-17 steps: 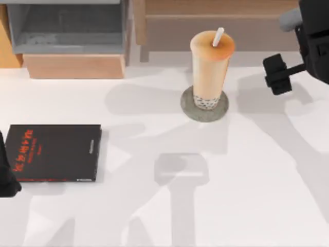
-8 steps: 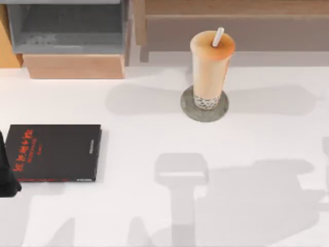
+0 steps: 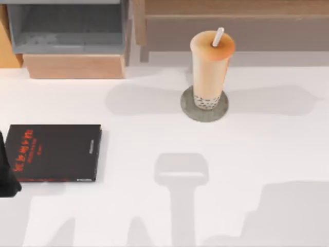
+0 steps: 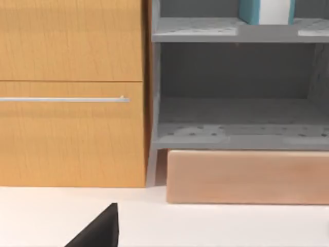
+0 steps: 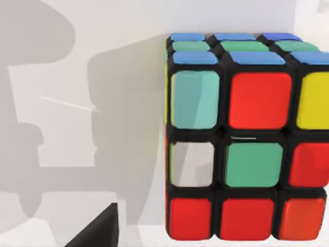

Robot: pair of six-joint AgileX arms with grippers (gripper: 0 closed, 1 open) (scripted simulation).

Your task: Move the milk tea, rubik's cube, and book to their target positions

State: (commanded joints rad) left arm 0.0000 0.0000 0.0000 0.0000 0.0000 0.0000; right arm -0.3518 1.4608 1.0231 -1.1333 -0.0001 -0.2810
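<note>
The left arm's fingers (image 3: 6,175) sit at the top view's left edge, a dark shape just beside the flat black book with red lettering (image 3: 54,153); whether they are spread or clenched cannot be told. A dark finger tip (image 5: 97,229) of the right arm shows in the right wrist view, close in front of the rubik's cube (image 5: 247,139), apart from it, and their state cannot be told either. The cube stands on the white desk (image 3: 154,216), its facing side a mix of red, green, teal, yellow and white squares, its upper side mostly blue. Taking the black book as landmark, the milk tea (image 3: 209,67) stands upright well to its right and farther back, seated on the grey stone-like disc (image 3: 187,105), straw in its orange lid. Behind the black book, past the desk's rear edge, stands a grey shelf unit (image 4: 236,128) beside a wooden cabinet (image 4: 72,92); the teal-blue book (image 4: 267,11) stands on an upper shelf there, white pages facing out.
</note>
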